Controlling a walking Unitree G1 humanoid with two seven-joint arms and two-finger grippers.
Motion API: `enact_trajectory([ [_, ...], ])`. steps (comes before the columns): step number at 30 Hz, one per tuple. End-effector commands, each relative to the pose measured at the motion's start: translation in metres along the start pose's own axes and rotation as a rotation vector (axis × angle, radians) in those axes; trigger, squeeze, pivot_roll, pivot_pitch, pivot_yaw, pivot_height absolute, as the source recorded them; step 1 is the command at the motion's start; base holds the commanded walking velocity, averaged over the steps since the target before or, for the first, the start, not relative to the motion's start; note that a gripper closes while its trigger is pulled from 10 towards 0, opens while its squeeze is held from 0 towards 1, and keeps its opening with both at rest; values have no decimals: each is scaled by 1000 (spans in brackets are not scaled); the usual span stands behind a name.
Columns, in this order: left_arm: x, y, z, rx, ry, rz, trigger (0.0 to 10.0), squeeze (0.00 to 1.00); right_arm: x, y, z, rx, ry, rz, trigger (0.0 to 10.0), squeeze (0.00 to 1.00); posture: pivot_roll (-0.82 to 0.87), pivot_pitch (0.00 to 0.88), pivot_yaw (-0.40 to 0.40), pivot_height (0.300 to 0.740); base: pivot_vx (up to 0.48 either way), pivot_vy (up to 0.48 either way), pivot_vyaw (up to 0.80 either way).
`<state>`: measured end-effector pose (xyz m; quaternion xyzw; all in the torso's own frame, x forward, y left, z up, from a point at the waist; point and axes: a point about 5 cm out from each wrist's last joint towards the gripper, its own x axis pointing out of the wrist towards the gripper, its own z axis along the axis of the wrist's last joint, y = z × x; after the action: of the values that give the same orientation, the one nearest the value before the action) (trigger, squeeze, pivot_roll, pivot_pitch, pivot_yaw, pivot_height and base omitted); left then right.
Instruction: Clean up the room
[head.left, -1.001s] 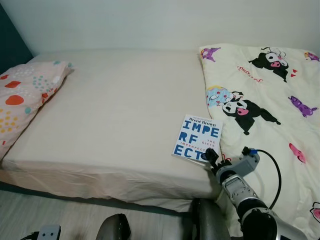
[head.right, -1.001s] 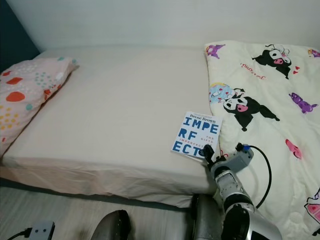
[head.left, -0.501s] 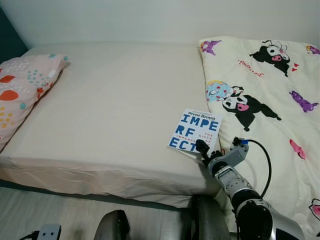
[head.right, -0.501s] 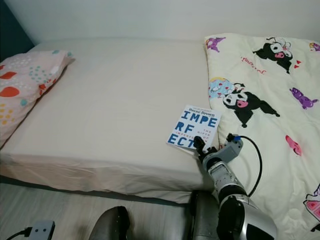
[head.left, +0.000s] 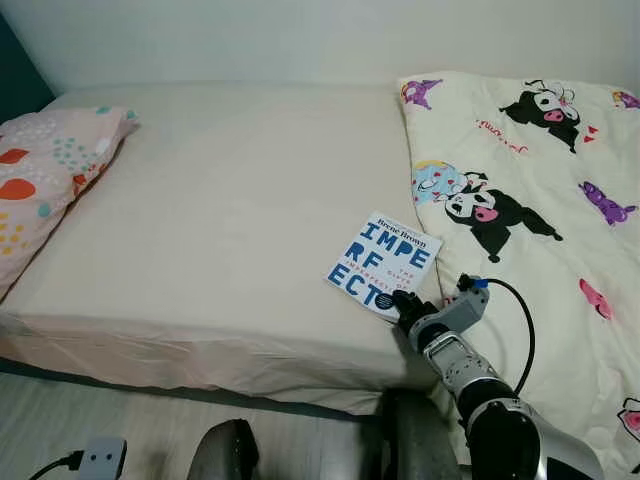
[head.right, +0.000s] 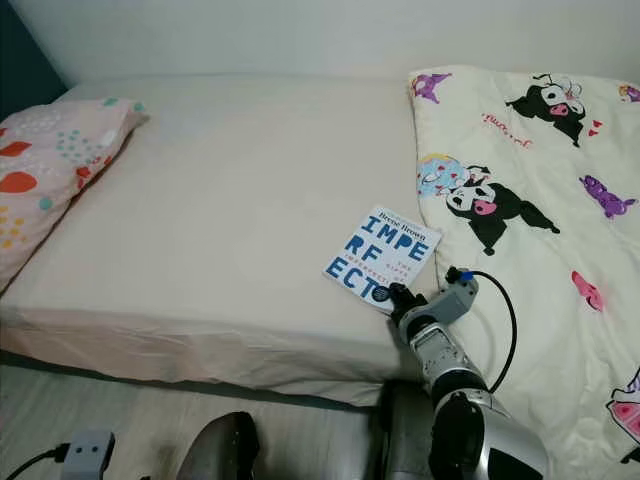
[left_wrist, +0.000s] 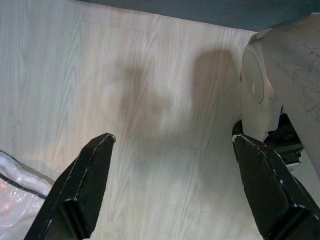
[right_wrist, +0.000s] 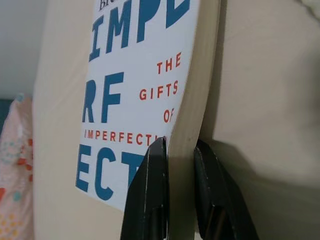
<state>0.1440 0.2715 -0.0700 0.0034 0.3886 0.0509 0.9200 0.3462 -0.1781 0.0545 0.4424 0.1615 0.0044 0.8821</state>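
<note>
A white book (head.left: 383, 262) with big blue letters lies on the beige bed sheet (head.left: 230, 200), close to the bed's front edge beside the cartoon blanket. My right gripper (head.left: 405, 303) is shut on the book's near corner. In the right wrist view, the two black fingers (right_wrist: 150, 195) pinch the book's page edge (right_wrist: 192, 100), one on the cover and one beneath. My left gripper (left_wrist: 172, 145) hangs open above the wooden floor, with nothing between its fingers.
A spotted pink pillow (head.left: 45, 175) lies at the bed's left end. A cream cartoon-print blanket (head.left: 540, 180) covers the right part. The top of my left gripper's wrist hangs above the floor (left_wrist: 125, 75) at my lower left. My own leg (left_wrist: 272, 75) is near the left gripper.
The right gripper has reached left and closed on the book's near corner. The book has turned a little and shifted left. The camera tilted slightly.
</note>
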Motion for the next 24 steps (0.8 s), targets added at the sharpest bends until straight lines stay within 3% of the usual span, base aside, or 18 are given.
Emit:
enact_trajectory([
  [1,-2,-2,-11,-6,53,6,10000,0,1,4,-11,31,36,42,0,0,146,197,61,535,0,0,0],
  [5,1,-6,-8,-12,53,6,10000,0,4,16,-4,44,3,136,0,0,137,175,55,535,0,0,0],
  [8,7,-12,1,-29,32,4,10000,0,7,33,-2,29,-11,286,0,0,116,139,45,535,0,0,0],
  [10,7,-12,1,-29,32,4,10000,0,7,33,-2,29,-11,286,0,0,116,139,45,535,0,0,0],
  [13,19,-22,28,-62,-32,2,10000,0,6,62,-7,-51,18,537,0,0,74,86,36,535,0,0,0],
  [15,22,-24,37,-77,-55,5,10000,0,5,69,-13,-105,38,588,0,0,64,73,33,535,0,0,0],
  [16,22,-24,37,-77,-55,5,10000,0,5,69,-13,-105,38,588,0,0,64,73,33,535,0,0,0],
  [18,30,-24,66,-130,-136,19,10000,0,5,72,-35,-266,113,567,0,0,43,41,23,535,0,0,0],
  [21,32,-24,80,-151,-174,24,10000,0,5,69,-43,-311,143,537,0,0,39,37,22,535,0,0,0],
  [24,35,-20,112,-195,-273,36,10000,0,3,58,-52,-333,180,487,0,0,34,21,15,540,0,0,0],
])
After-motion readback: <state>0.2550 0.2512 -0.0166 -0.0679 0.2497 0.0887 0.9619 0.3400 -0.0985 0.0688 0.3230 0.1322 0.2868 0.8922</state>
